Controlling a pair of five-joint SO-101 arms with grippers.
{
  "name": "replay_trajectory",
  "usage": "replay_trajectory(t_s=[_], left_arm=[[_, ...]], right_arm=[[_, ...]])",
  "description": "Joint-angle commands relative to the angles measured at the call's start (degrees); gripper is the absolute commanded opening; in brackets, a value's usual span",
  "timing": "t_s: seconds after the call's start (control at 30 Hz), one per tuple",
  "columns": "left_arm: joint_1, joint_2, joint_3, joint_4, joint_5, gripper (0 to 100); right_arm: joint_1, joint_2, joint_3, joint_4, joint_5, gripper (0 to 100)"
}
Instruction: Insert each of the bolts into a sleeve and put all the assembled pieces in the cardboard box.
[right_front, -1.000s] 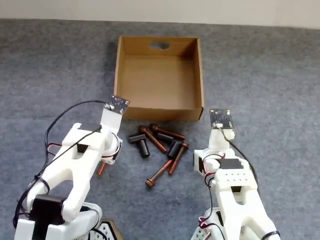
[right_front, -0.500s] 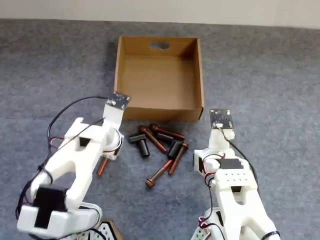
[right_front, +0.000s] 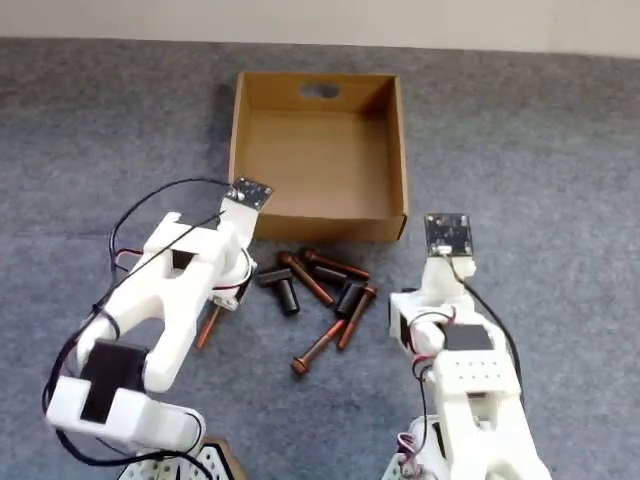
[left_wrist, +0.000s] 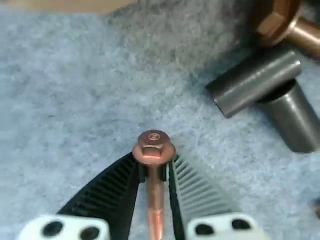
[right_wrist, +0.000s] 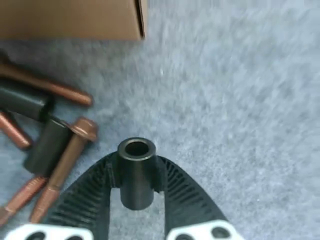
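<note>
You had the left gripper (left_wrist: 154, 167) pinching a bolt (left_wrist: 154, 147) at lower centre, its head just beyond the jaws; the right gripper (right_wrist: 136, 165) clamped a sleeve (right_wrist: 136, 187) likewise.

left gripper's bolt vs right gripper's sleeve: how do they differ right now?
The bolt in the left gripper is copper-coloured. The sleeve in the right gripper is dark grey to black. The bolt is a slim solid shank with a hex head, while the sleeve is a thicker tube with an open bore. Shared: each is clamped lengthwise in its gripper, one end pointing outward, over the grey carpet.
</note>
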Motion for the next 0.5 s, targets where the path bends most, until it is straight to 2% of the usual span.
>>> replay_trajectory(t_s=[0.0, 0.13, 0.23, 0.33, 0.47], left_arm=[[0.2, -11.7, -1.8, 2.5, -0.2, 1], [0.4, -22.1, -1.8, 2.9, -0.2, 1], [0.5, -28.4, -1.9, 0.0, 0.4, 1], [0.5, -34.3, -1.9, -4.1, 7.3, 1], [1.1, -41.3, -1.8, -10.3, 16.8, 1]], right_arm=[[-1.9, -13.2, 0.2, 2.6, 0.7, 0.6], [-5.1, -25.2, 2.6, 2.6, 0.7, 0.9], [-9.0, -31.3, 3.7, 0.7, 0.7, 0.9], [-12.6, -35.4, 6.5, -7.0, 0.7, 0.9], [-17.3, -36.3, 12.8, -23.0, 0.7, 0.9]])
